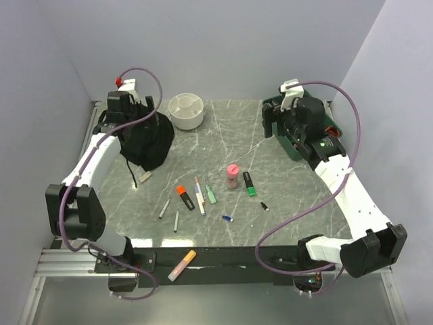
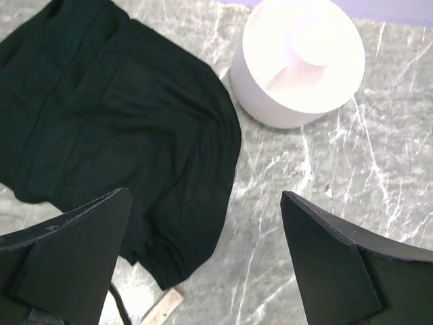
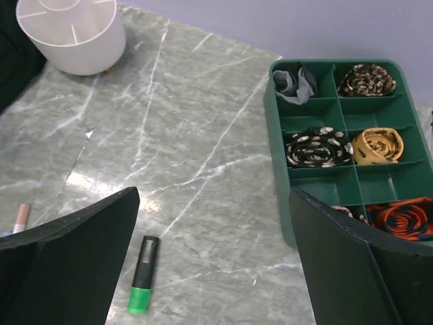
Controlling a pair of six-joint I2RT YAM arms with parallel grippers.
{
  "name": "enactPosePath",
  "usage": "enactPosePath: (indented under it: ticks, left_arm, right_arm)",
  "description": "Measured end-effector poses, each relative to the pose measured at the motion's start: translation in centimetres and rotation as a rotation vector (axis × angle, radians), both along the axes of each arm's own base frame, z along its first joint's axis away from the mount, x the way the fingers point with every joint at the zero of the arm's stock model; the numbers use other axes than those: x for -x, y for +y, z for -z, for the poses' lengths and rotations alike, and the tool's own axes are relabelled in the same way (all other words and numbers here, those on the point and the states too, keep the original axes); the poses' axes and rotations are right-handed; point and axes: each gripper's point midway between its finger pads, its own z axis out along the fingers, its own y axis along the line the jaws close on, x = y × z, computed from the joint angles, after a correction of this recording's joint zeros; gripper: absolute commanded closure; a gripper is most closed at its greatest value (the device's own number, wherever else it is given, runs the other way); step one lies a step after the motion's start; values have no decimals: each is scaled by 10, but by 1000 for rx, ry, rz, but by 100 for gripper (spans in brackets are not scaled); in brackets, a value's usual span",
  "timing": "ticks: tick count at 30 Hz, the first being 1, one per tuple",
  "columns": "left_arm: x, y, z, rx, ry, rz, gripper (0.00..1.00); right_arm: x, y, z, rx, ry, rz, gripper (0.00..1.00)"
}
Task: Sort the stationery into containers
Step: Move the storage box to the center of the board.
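the tabletop (image 1: 284, 183) is looking like grey veined stone, polished smooth and catching glossy reflections. the black bag (image 2: 115, 115) is showing as soft matt cloth, lying in limp folds. the white bowl (image 2: 270, 101) is reading as smooth plastic with a dull sheen. the green tray (image 3: 276, 156) is looking like moulded plastic, semi-matt, and the rolled ties (image 3: 316, 145) in it are showing woven, patterned cloth. the green highlighter (image 3: 143, 271) is gleaming with a glossy black plastic barrel. the left gripper (image 2: 205, 196) and right gripper (image 3: 214, 196) are showing matt black fingers (image 2: 67, 264) with faintly grainy edges.
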Motion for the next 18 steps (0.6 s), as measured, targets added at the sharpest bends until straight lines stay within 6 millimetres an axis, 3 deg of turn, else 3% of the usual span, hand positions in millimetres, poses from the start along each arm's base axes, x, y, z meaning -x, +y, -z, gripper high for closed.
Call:
enactPosePath:
  ticks: [6, 9, 12, 18]
  left_arm:
    - [-17, 2, -13, -10, -3, -17, 1]
    - [-25, 5, -15, -16, -1, -36, 1]
    - [-27, 5, -2, -7, 32, -51, 1]
    - [-39, 1, 29, 13, 110, -80, 9]
  right_arm:
    - [-2, 8, -2, 67, -47, -92, 0]
    - [0, 26, -9, 117, -106, -249, 2]
    - [-1, 45, -10, 111, -126, -364, 7]
    - [-48, 85, -11, 34, -83, -460, 11]
